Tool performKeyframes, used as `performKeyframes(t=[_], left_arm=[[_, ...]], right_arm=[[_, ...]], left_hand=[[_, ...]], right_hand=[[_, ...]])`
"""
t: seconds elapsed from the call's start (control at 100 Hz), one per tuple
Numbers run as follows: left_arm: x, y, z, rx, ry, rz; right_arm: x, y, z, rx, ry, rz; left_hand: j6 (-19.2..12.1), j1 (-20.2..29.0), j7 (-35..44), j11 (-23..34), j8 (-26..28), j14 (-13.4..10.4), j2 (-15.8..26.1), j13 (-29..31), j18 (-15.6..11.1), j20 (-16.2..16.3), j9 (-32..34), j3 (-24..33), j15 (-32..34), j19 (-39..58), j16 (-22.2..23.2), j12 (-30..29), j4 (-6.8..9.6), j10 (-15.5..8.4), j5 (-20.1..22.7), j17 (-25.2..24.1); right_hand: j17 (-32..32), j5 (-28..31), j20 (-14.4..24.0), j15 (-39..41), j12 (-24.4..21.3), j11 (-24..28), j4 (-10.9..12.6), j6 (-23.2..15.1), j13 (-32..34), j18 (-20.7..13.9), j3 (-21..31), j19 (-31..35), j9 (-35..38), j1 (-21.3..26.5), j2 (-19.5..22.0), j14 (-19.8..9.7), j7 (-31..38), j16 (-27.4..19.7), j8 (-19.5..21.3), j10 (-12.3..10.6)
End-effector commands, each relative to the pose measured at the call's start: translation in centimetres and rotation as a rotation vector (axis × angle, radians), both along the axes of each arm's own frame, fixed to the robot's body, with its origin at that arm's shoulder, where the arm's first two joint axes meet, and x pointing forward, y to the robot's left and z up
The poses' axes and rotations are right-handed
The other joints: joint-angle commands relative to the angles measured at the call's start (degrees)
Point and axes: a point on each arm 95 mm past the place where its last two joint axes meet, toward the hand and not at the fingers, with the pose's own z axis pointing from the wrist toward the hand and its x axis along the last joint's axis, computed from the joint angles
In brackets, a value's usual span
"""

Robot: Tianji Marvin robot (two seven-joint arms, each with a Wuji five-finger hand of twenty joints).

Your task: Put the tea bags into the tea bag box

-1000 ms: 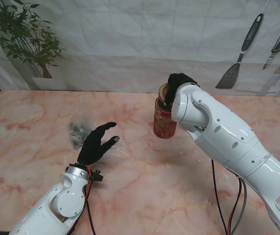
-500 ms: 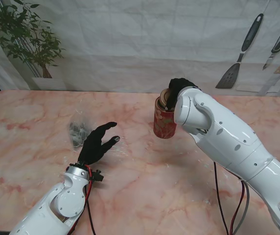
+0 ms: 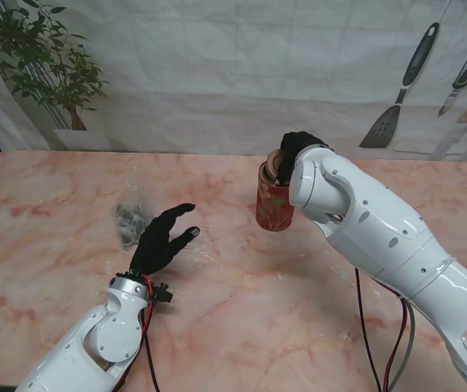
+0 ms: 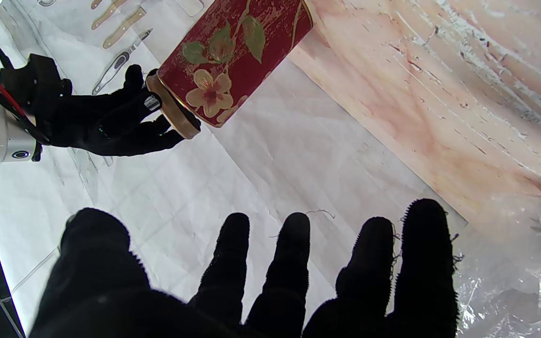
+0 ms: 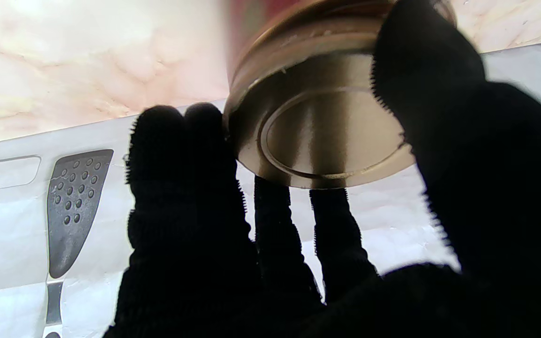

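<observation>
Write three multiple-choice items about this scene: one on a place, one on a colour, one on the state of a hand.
1. Where does the tin stand?
A. on the table's right half, by the right hand
B. beside the left hand
C. at the table's near edge

2. What colour is the tin's body?
A. blue
B. red with flowers
C. plain white

3. How is the left hand?
A. shut on the bag
B. shut on the lid
C. open, holding nothing

Answers:
1 A: the stand view shows the tin under the right hand, far from the left one.
2 B: the left wrist view shows red with leaves and flowers.
3 C: its fingers are spread apart, and the plastic bag lies just beside them.
</observation>
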Motion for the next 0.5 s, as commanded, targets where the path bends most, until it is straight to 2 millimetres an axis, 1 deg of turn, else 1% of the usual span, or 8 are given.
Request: performKeyframes(t=[0.0, 0.2, 0.22, 0.23, 0.25, 0.43, 0.44, 0.49], left_arm=[[0.01, -0.18, 0.03, -0.003, 0.006, -0.013], [-0.04, -0.10, -0.01, -0.006, 0.008, -0.011], [-0.05, -0.09, -0.01, -0.006, 0.007, -0.011], [-0.05, -0.09, -0.01, -0.006, 0.007, -0.011], [-0.05, -0.08, 0.00, -0.005, 0.007, -0.011], [-0.07, -0.02, -0.03, -0.005, 0.008, -0.012], [-0.08, -0.01, -0.03, -0.005, 0.008, -0.012], [-0.08, 0.01, -0.03, -0.005, 0.008, -0.012]], right_arm=[[0.07, 0.42, 0.04, 0.004, 0.008, 0.013], [0.20, 0.71, 0.10, 0.004, 0.009, 0.018], [0.21, 0.73, 0.10, 0.003, 0.009, 0.019], [0.21, 0.74, 0.10, 0.003, 0.009, 0.020], [0.22, 0.76, 0.10, 0.001, 0.009, 0.020], [0.27, 0.82, 0.16, -0.013, 0.017, 0.025], [0.27, 0.82, 0.15, -0.013, 0.017, 0.025], [0.28, 0.82, 0.12, -0.016, 0.017, 0.026]], left_hand=[[-1.08, -1.24, -0.84, -0.51, -0.25, -0.33, -0.80, 0.53, 0.00, 0.88, 0.36, -0.92, -1.32, 1.83, -0.13, 0.15, 1.47, -0.58, 0.93, 0.25], [-1.10, -1.27, -0.86, -0.50, -0.25, -0.44, -0.81, 0.58, -0.07, 0.87, 0.47, -0.95, -1.33, 1.82, -0.13, 0.17, 1.45, -0.56, 0.90, 0.26], [-1.12, -1.29, -0.84, -0.48, -0.25, -0.40, -0.79, 0.62, -0.06, 0.87, 0.52, -0.95, -1.32, 1.82, -0.13, 0.17, 1.45, -0.61, 0.93, 0.28], [-1.09, -1.26, -0.85, -0.47, -0.25, -0.39, -0.78, 0.62, -0.03, 0.87, 0.53, -0.93, -1.31, 1.82, -0.13, 0.17, 1.46, -0.64, 0.93, 0.28], [-1.08, -1.26, -0.84, -0.44, -0.24, -0.45, -0.77, 0.64, -0.03, 0.87, 0.61, -0.93, -1.30, 1.82, -0.12, 0.18, 1.46, -0.62, 0.95, 0.28], [-1.19, -1.30, -0.86, -0.46, -0.23, -0.57, -0.77, 0.70, -0.15, 0.87, 0.56, -0.95, -1.28, 1.84, -0.11, 0.19, 1.46, -0.62, 0.90, 0.33], [-1.15, -1.35, -0.85, -0.48, -0.23, -0.54, -0.78, 0.75, -0.14, 0.88, 0.53, -0.98, -1.26, 1.86, -0.10, 0.19, 1.45, -0.65, 0.93, 0.37], [-1.23, -1.34, -0.86, -0.44, -0.23, -0.62, -0.73, 0.73, -0.13, 0.89, 0.63, -0.95, -1.26, 1.88, -0.10, 0.20, 1.46, -0.74, 0.90, 0.38]], right_hand=[[-1.13, 11.59, 0.59, 3.76, 3.05, 7.71, 11.93, -0.84, 1.19, -2.14, 24.38, 0.95, 4.72, 14.15, 22.18, -8.52, 20.10, 2.00, 4.38, -2.97], [-1.24, 11.14, 4.06, 3.48, 2.85, 7.26, 11.86, -1.21, 0.31, -2.81, 19.75, -1.05, 4.41, 12.98, 23.06, -7.79, 19.66, 2.27, 4.46, -3.19], [-1.10, 11.05, 9.26, 3.38, 2.89, 7.08, 11.86, -1.26, 0.12, -3.18, 18.27, -3.03, 4.38, 12.73, 23.65, -7.67, 19.53, 2.39, 4.55, -3.20], [-1.09, 10.95, 13.99, 3.27, 2.90, 6.94, 12.05, -1.40, -0.15, -3.30, 17.08, -4.61, 4.30, 11.89, 24.24, -7.63, 19.45, 2.44, 4.60, -3.26], [-1.16, 10.90, 15.21, 3.22, 2.89, 6.88, 12.00, -1.55, -0.32, -3.26, 16.74, -5.10, 4.22, 11.32, 24.42, -7.58, 19.40, 2.46, 4.60, -3.36], [-2.25, 10.36, 16.20, 3.05, 2.83, 6.54, 12.12, -1.66, -1.41, -3.27, 16.43, -5.54, 3.44, 8.38, 25.35, -7.79, 18.83, 2.55, 4.03, -3.53], [-2.45, 10.07, 17.05, 3.22, 2.94, 6.51, 12.73, -1.77, -1.64, -3.23, 15.89, -5.85, 3.34, 7.30, 25.72, -7.86, 19.88, 2.55, 1.20, -3.57], [-2.76, 9.67, 17.44, 3.29, 2.93, 6.37, 13.12, -1.92, -2.02, -2.97, 15.75, -5.98, 3.07, 5.45, 26.43, -8.10, 20.18, 2.60, -0.09, -3.64]])
